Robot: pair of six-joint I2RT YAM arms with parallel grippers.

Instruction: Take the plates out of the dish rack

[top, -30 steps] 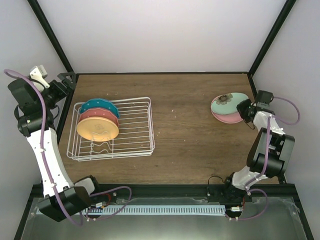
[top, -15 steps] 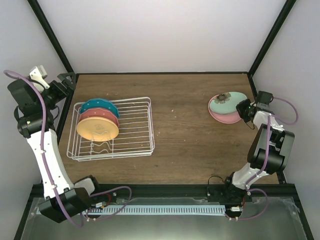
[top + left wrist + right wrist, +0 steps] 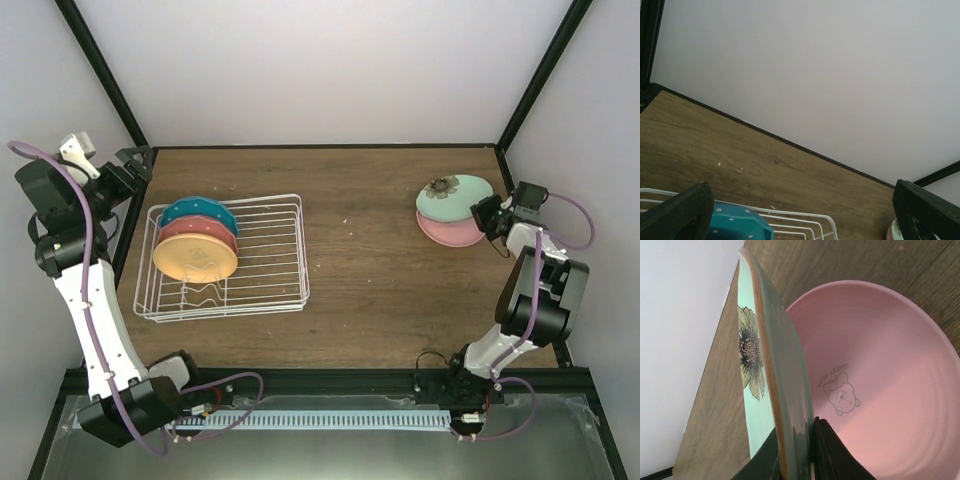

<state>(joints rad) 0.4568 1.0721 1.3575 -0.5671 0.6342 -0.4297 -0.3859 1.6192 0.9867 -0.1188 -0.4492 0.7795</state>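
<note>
The white wire dish rack (image 3: 262, 262) stands at the left of the table with three plates upright in it: teal-blue dotted (image 3: 200, 212), salmon-red (image 3: 198, 233) and orange-yellow (image 3: 195, 258). At the right, my right gripper (image 3: 490, 215) is shut on the rim of the mint green flower plate (image 3: 455, 197), holding it tilted over the pink plate (image 3: 450, 233) lying on the table. The right wrist view shows the mint plate (image 3: 760, 365) clamped on edge in my right gripper (image 3: 797, 450), the pink plate (image 3: 880, 380) behind. My left gripper (image 3: 128, 165) hangs open, raised behind the rack's far left corner.
Black frame posts and pale walls close in the table on the left, back and right. In the left wrist view the rack's wire corner (image 3: 805, 231) and the teal plate (image 3: 740, 225) sit at the bottom edge, with brown tabletop (image 3: 765, 165) beyond.
My right gripper has carried the mint green plate a little toward the back and left over the pink plate. The left arm has not moved.
</note>
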